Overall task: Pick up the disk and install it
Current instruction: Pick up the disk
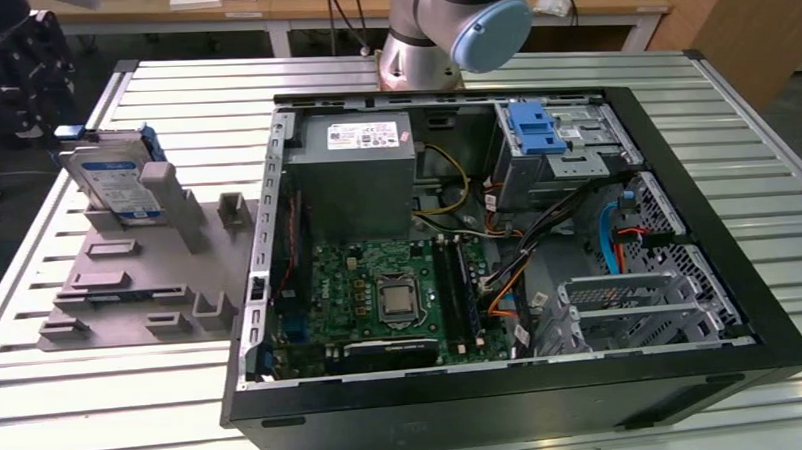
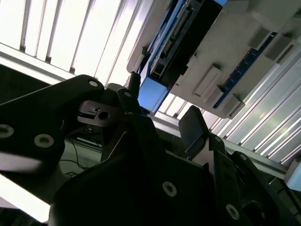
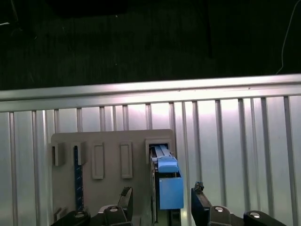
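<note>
Disk upright in grey holder, the exterior view's left; gripper spread, empty, above it: approach step, grasp probably needs straddling its blue end.

The exterior view is looking steeply down on the table, taking in the whole case. The first wrist view is facing straight down on the fixture from some height. The second wrist view is looking obliquely past the gripper, close in. All three are sharing the fixture, at the exterior frame's left, and its disk.
</note>
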Motion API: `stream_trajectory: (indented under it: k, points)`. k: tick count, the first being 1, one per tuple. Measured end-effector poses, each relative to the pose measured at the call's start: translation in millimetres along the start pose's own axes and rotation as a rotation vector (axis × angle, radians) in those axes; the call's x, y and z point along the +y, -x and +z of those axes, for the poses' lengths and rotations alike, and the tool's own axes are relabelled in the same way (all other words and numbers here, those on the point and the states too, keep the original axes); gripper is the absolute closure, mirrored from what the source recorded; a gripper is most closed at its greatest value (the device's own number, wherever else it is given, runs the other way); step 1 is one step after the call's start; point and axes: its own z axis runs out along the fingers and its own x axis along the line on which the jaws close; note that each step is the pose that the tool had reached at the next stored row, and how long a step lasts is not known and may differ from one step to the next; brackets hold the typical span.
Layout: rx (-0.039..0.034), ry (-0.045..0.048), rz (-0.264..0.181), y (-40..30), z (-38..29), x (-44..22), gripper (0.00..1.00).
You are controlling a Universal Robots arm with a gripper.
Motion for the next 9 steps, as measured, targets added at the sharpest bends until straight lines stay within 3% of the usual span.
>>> stream_trajectory:
  k: [9]
  points:
    - [0.0003,0.0001,0.000,0.9,14.2,0.2,0.40]
